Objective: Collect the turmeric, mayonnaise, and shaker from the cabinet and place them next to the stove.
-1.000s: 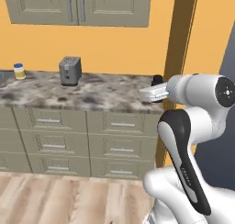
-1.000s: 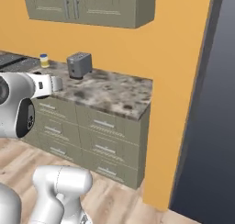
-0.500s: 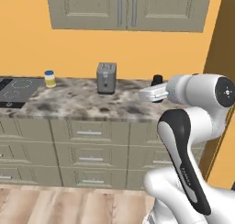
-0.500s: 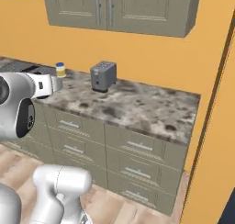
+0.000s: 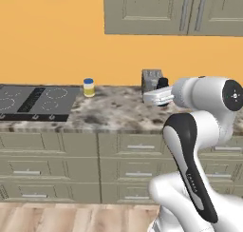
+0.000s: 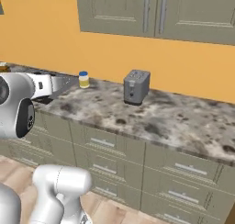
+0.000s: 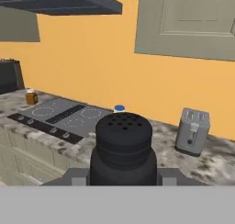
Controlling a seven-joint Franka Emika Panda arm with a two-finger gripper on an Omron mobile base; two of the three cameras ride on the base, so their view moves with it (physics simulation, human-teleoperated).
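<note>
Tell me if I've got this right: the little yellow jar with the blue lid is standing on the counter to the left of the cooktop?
Not quite. The yellow jar stands on the counter to the right of the cooktop, as the left base view shows.

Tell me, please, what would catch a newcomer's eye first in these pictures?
In the hand view, the black shaker looms large in the foreground, held in the shut gripper. Beyond it, the stove lies flat in the speckled counter, with the blue-lidded mayonnaise beside its right edge and the turmeric at its far left. A grey toaster stands further right.
</note>
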